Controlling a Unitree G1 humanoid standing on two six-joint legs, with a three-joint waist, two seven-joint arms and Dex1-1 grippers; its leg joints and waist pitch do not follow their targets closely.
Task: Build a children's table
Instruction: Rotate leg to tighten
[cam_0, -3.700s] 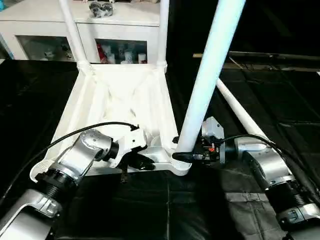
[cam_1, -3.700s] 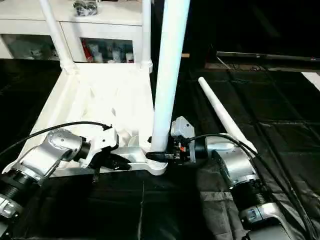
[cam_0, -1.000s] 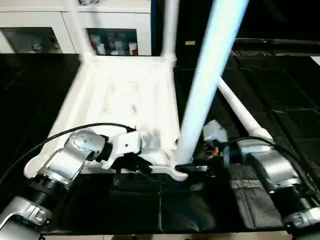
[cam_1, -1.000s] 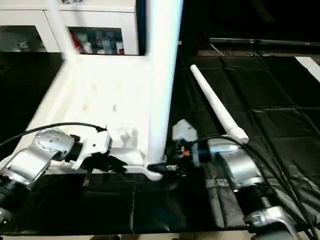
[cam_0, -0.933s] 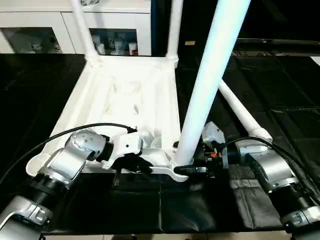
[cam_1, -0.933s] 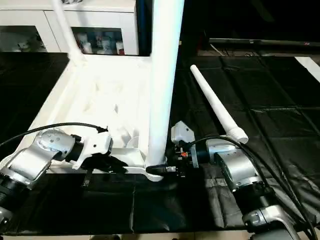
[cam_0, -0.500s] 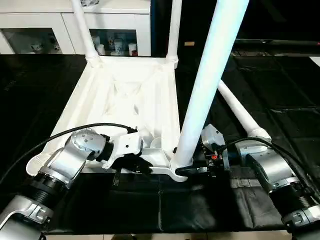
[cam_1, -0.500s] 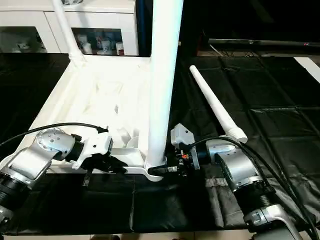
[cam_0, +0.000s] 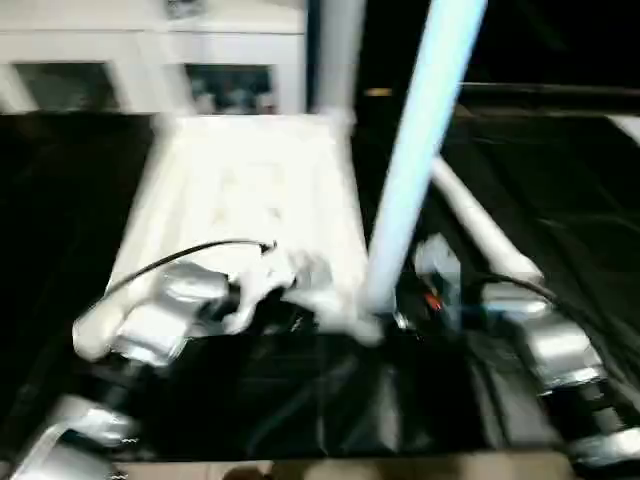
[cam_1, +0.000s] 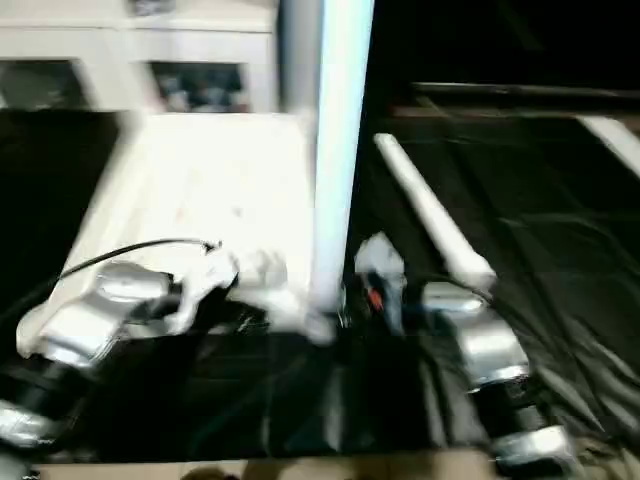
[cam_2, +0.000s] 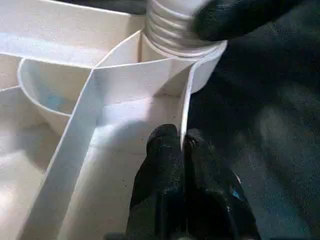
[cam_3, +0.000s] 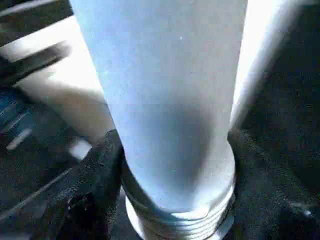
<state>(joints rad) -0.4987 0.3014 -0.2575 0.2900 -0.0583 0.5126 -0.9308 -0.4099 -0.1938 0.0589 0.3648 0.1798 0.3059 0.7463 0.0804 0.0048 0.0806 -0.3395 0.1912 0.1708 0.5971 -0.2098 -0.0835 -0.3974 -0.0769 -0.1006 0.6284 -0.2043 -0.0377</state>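
Black fingers of left gripper (cam_2: 182, 145) pinching thin rim of upturned white ribbed plastic tabletop (cam_0: 255, 190), right gripper (cam_3: 170, 165) clasping upright white tapered leg (cam_3: 165, 85) standing in threaded corner socket (cam_2: 175, 30), no writing readable.

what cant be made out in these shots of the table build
- Left eye view: motion blur smears the cabinet; its shelf contents are unreadable.
- Right wrist view: the near leg hides whether its threads are fully seated in the corner socket.
- Left wrist view: the left gripper, shut on a table top rib, covers the rim behind it.
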